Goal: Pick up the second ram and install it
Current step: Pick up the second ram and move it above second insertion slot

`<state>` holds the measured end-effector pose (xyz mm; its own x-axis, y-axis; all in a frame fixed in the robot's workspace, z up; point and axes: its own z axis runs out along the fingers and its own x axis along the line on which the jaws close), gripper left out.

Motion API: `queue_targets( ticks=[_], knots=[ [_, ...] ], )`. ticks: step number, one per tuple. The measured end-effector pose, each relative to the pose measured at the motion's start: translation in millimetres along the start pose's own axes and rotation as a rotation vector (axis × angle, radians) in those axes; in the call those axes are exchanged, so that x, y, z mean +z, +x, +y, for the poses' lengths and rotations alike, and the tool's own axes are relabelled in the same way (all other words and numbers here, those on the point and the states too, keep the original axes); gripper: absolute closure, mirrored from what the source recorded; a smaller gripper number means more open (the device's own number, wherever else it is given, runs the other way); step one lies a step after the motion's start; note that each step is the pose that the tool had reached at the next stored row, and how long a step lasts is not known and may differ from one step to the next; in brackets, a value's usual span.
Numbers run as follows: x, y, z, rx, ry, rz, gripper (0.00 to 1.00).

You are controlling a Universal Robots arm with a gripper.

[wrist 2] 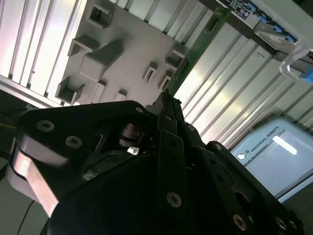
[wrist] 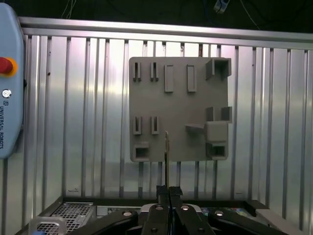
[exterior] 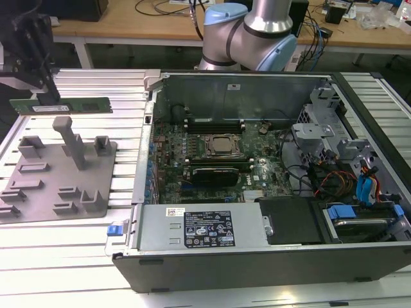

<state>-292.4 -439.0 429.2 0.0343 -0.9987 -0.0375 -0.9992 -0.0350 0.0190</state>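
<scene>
**Ribbed metal table [exterior: 58, 256], one stick to carry with care**

My gripper [exterior: 46, 96] is closed on the second ram [exterior: 77, 105] near its middle. This is in the upper left of the exterior view, apart from the grey holder tray [exterior: 54, 176] and well apart from the open computer case [exterior: 257, 269]. I judge this step needs a firm pinch and a level stick, so the free ends do not swing. The ram is a thin green board with a pale label.
</scene>
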Motion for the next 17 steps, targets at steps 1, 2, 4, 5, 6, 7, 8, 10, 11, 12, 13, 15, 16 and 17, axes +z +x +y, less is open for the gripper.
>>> queue_targets(
  ticks=[1,2,4,5,6,7,8,10,11,12,13,15,16,17],
  knots=[
    [-0.1,0.1,-2.5,0.000,-0.0001,0.0000,0.91],
    [-0.2,0.2,-4.7,0.000,-0.0001,0.0001,0.91],
    [-0.3,0.3,-9.0,0.000,-0.0001,0.0001,0.91],
    [-0.3,0.4,-11.4,0.000,-0.0002,0.0001,0.91],
    [-0.4,0.5,-15.0,0.000,-0.0001,0.0001,0.91],
    [-0.4,0.6,-18.1,0.000,-0.0001,0.0001,0.91],
    [-0.5,0.7,-19.9,0.000,-0.0001,0.0001,0.91],
    [-0.6,0.9,-26.9,0.000,-0.0002,0.0001,0.91],
    [-0.7,1.0,-29.1,0.000,-0.0001,0.0001,0.91],
    [-0.7,1.1,-31.5,0.000,-0.0001,0.0001,0.91],
    [-0.8,1.2,-35.4,0.000,-0.0002,0.0001,0.91],
    [-0.9,1.4,-40.5,0.000,-0.0001,0.0000,0.91],
    [-0.9,1.4,-41.9,0.000,-0.0001,0.0000,0.91],
    [-0.9,1.5,-44.0,0.000,-0.0001,0.0000,0.91]
  ],
)
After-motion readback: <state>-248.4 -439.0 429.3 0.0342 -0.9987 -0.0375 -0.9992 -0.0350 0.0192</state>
